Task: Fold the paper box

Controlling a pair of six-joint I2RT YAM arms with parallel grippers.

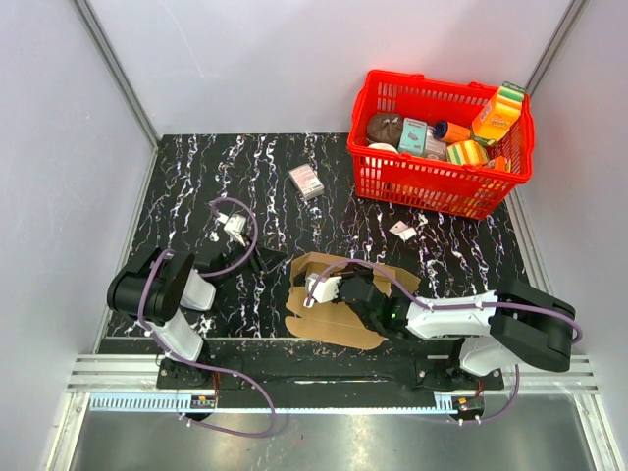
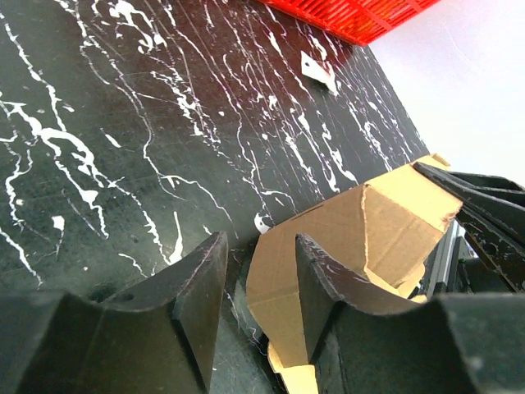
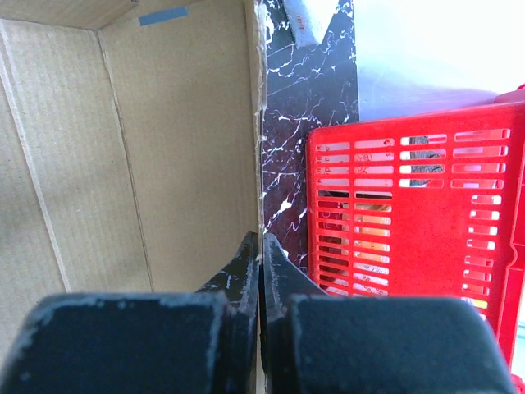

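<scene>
The paper box (image 1: 339, 322) is a brown cardboard sheet, partly folded up, lying on the black marble table near the front edge. My right gripper (image 1: 329, 289) reaches left over it. In the right wrist view, my right gripper (image 3: 261, 242) is shut on the upright edge of a cardboard panel (image 3: 164, 123). My left gripper (image 1: 267, 261) sits low on the table just left of the box. In the left wrist view it (image 2: 261, 240) is open and empty, and the box's near flap (image 2: 394, 222) lies just beyond its right finger.
A red basket (image 1: 392, 186) full of printed grocery packs stands at the back right; it also shows in the right wrist view (image 3: 410, 205). A small white-and-pink carton (image 1: 307, 181) lies mid-table. A white scrap (image 1: 402, 231) lies near the basket.
</scene>
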